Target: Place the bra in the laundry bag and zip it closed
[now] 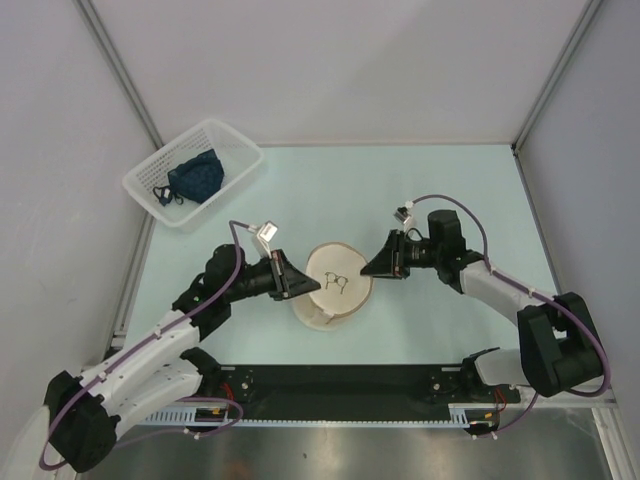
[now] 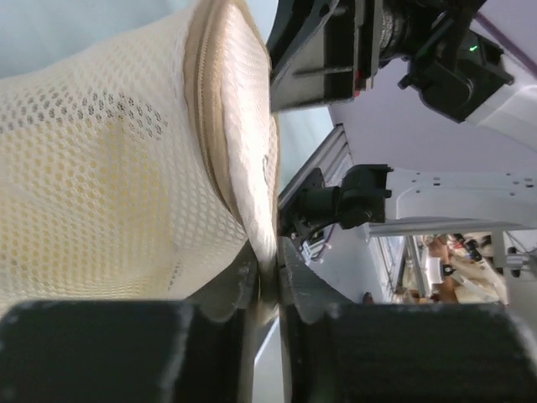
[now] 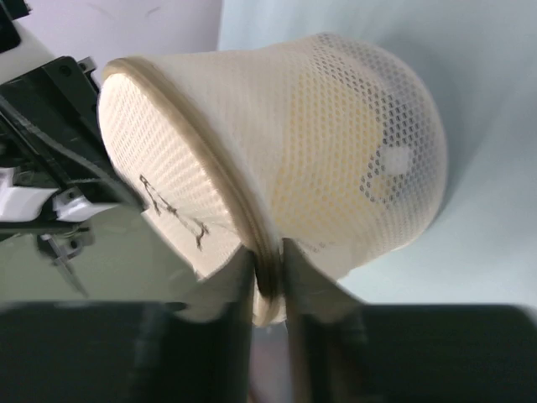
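Both left fingers [image 2: 231, 290] and right fingers [image 3: 312, 277] clamped on laundry bag [image 1: 338, 285] rim, drum tipped, lid facing up

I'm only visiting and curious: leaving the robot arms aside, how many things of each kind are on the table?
Bags: 1, the laundry bag
Baskets: 1, the white basket
Garments: 2, the dark blue garment and the yellow bra, dim through the mesh
Total: 4
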`<move>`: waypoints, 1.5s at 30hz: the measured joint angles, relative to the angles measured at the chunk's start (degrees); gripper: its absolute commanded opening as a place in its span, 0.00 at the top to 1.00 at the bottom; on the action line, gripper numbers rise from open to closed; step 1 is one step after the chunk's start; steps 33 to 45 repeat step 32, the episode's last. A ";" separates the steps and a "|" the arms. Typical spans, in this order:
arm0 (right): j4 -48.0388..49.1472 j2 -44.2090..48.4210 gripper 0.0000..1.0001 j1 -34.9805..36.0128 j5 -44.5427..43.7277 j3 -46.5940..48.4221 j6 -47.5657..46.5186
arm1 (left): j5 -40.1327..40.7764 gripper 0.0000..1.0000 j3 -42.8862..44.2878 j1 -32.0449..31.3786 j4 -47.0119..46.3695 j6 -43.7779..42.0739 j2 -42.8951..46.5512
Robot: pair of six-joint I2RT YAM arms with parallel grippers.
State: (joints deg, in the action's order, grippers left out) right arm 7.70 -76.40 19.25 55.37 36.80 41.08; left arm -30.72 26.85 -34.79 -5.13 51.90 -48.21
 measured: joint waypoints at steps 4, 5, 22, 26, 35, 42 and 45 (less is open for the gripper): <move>-5.16 0.11 0.00 -0.26 -7.34 2.16 -1.66 | 6.16 0.20 5.29 -0.57 11.50 -4.48 0.07; -7.63 0.24 0.00 -0.24 -10.64 3.28 -2.54 | 8.87 0.18 7.04 -0.74 14.56 -5.66 0.37; -23.71 43.36 0.00 20.57 -57.99 -13.33 2.45 | 21.33 0.13 -14.47 -3.80 15.15 -0.50 42.49; -23.76 54.75 0.00 20.92 -59.74 -23.15 6.75 | 21.14 0.13 -19.02 -3.89 12.68 2.34 47.89; -24.17 71.52 0.00 21.03 -61.90 -30.97 11.91 | 17.55 0.11 -23.78 -3.89 10.16 4.68 47.95; -24.17 71.52 0.00 21.03 -61.90 -30.97 11.91 | 17.55 0.11 -23.78 -3.89 10.16 4.68 47.95; -24.17 71.52 0.00 21.03 -61.90 -30.97 11.91 | 17.55 0.11 -23.78 -3.89 10.16 4.68 47.95</move>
